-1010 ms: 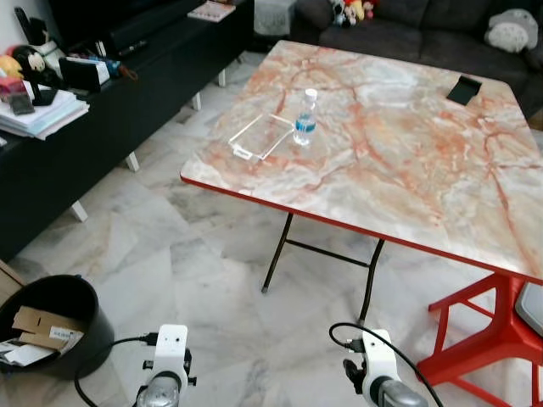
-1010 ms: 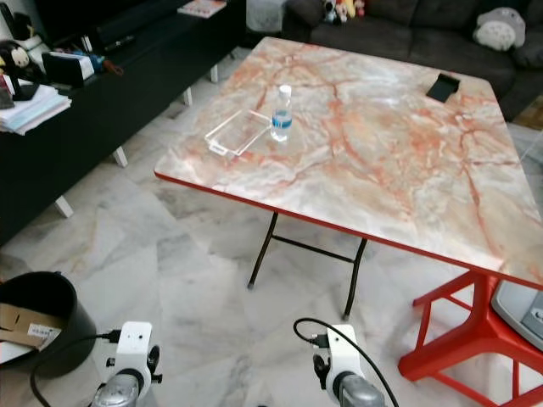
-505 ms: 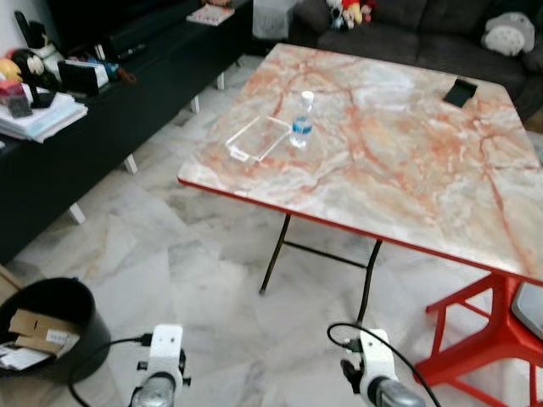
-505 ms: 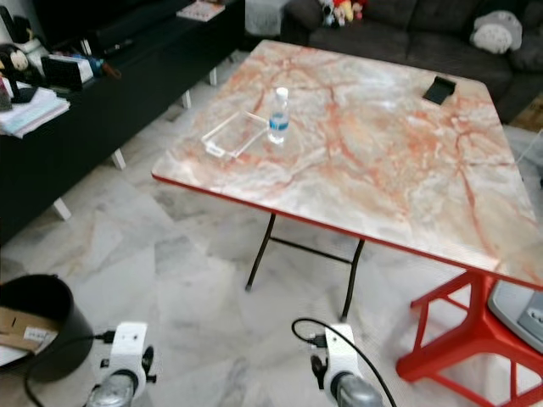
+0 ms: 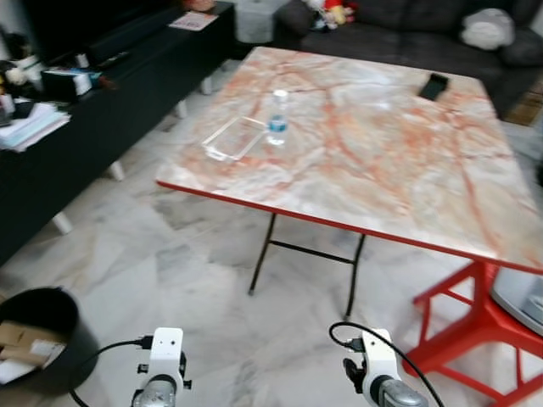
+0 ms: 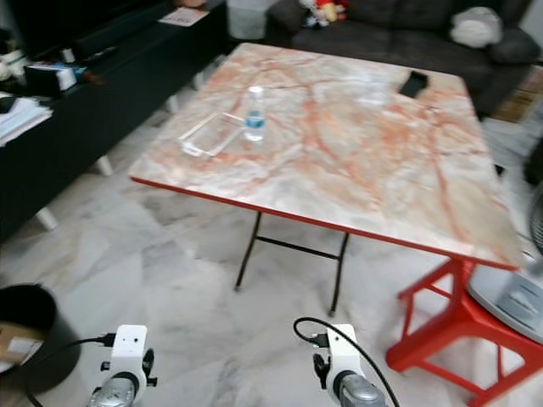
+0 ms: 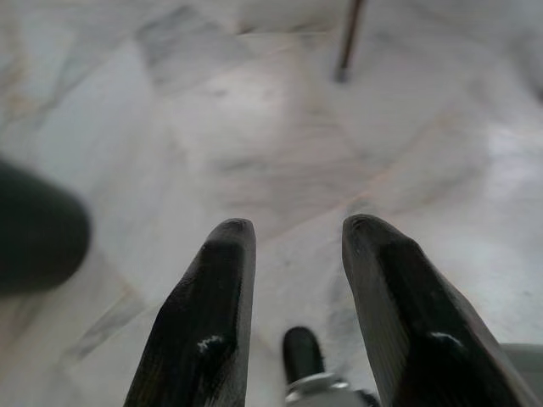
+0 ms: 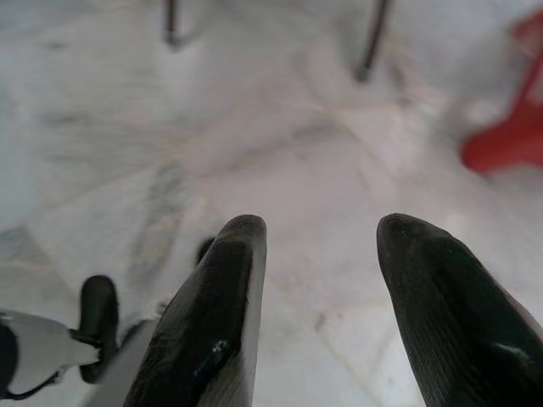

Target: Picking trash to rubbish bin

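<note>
- Tabletop point(image 5: 382, 161): marbled pink-and-cream, red-edged, on folding legs over a pale marble floor point(image 5: 170, 254).
- Black cabinet point(image 5: 93, 119): along the robot's left, carrying papers and small items.
- Rubbish bin point(image 5: 38, 326): black, round, on the floor at the robot's left, well apart from the tabletop; cardboard scraps already inside.
- Clear plastic tray point(image 5: 234, 137): flat, near the tabletop's left edge, towards the near-left corner.
- Water bottle point(image 5: 277, 119): upright, blue label, just beside the tray. Judged to be the trash; not yet collected.
- Dark phone-like item point(image 5: 433, 85): near the far-right corner.
- Left hand point(image 7: 293, 297): fingers parted, holding nothing, high above the floor.
- Right hand point(image 8: 318, 297): fingers spread wide, holding nothing.
- Progress: judged at an early stage; approach, pickup and carry to the bin remain.
</note>
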Tool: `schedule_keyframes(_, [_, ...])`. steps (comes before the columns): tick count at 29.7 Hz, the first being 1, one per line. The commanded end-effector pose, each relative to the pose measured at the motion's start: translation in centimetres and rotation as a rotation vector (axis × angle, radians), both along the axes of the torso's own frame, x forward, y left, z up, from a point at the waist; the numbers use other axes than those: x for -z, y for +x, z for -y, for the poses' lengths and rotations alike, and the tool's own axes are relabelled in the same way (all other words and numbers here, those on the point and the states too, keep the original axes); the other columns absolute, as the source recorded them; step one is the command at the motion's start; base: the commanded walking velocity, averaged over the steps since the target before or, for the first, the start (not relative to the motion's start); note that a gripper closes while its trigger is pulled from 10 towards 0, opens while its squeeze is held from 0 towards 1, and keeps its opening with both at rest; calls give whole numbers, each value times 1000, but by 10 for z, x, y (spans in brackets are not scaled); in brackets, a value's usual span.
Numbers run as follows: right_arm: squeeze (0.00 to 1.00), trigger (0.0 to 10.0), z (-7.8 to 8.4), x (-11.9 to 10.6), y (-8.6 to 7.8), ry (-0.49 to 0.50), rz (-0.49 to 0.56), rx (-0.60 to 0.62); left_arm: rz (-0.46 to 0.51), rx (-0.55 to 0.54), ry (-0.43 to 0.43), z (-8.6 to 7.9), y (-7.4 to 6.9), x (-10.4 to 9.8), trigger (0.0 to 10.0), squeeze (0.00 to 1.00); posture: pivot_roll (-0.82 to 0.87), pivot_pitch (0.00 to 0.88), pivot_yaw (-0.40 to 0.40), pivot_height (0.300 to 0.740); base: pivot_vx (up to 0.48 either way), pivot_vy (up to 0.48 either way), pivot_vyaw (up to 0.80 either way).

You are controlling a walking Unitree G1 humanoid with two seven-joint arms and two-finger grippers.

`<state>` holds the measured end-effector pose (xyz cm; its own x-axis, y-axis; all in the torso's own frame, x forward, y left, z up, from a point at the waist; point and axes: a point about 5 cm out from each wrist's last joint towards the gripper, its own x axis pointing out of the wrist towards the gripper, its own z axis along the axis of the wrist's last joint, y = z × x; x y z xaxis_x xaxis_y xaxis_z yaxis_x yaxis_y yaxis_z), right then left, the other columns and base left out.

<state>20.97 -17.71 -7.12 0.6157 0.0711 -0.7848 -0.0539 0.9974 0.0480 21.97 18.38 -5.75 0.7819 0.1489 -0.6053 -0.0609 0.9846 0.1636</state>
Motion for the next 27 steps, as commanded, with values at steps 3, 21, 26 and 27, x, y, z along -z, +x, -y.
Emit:
schedule_keyframes(3, [0,10000,3,-1,0,1,9,14,-2,12,1,3,0,0,10000,0,43,88,-86,740,0,0,0])
schedule_keyframes(21, [0,10000,-16,-46,61,40,307,-111,282,21,-38,8,39,-38,10000,0,39,92,-88,740,0,0,0])
schedule_keyframes(26, [0,10000,-28,-77,88,91,494,-179,449,30,-36,12,55,-63,10000,0,38,93,-86,740,0,0,0])
schedule_keyframes(27, [0,10000,-33,-89,97,113,566,-194,511,33,-35,14,58,-72,10000,0,37,92,-85,740,0,0,0])
